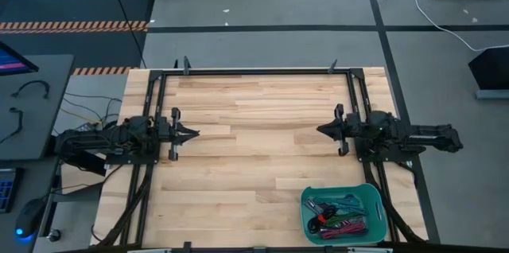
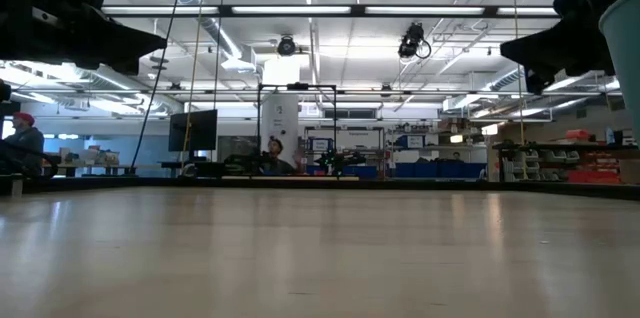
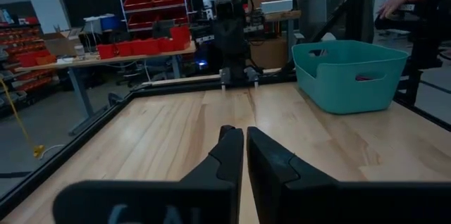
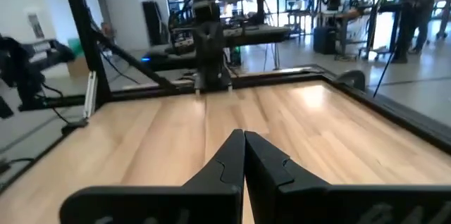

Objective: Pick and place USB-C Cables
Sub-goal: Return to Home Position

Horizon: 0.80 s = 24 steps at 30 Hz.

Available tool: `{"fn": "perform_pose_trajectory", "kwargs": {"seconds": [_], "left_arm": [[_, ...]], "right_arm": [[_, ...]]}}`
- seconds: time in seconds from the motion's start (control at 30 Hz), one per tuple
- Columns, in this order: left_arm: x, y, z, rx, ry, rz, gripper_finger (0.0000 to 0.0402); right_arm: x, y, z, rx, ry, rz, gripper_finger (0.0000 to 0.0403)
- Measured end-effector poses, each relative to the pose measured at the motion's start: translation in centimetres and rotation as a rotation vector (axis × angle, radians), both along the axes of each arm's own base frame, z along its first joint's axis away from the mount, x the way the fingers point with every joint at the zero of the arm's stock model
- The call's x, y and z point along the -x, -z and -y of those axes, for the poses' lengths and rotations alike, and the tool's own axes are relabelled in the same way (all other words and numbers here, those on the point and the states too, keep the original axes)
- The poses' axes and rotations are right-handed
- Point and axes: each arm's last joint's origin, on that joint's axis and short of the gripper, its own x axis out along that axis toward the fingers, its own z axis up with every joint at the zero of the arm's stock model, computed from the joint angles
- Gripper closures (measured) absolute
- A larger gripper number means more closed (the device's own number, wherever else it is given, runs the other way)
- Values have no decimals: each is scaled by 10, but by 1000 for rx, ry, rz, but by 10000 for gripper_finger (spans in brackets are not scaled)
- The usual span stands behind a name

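The USB-C cables (image 1: 340,215) lie as short folded bundles, red, green, magenta and grey among them, inside a teal bin (image 1: 374,200) near the table's near right corner. My left gripper (image 1: 193,134) hovers at the table's left side, shut, pointing right. My right gripper (image 1: 321,130) hovers at the right side, shut, pointing left. In the left wrist view my left gripper (image 3: 244,136) points across bare wood, and the teal bin (image 3: 349,76) stands off to one side. In the right wrist view my right gripper (image 4: 244,137) faces the opposite arm. Neither gripper holds anything.
A black metal frame (image 1: 262,71) runs round the wooden table (image 1: 254,157). The middle of the table between the two grippers is bare wood. Beyond the table are workshop benches, shelves with red bins (image 3: 141,41) and people (image 4: 416,5) standing far off.
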Motion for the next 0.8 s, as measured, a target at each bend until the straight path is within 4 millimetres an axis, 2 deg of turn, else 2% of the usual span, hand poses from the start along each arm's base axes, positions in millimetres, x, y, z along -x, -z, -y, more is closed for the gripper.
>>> {"fn": "perform_pose_trajectory", "kwargs": {"seconds": [0.27,0.8], "left_arm": [[0,0,0,0,-3,-3,366],[0,0,0,0,-3,-1,374]], "right_arm": [[0,-5,1,116,21,40,391],[-1,-5,1,112,20,39,391]]}}
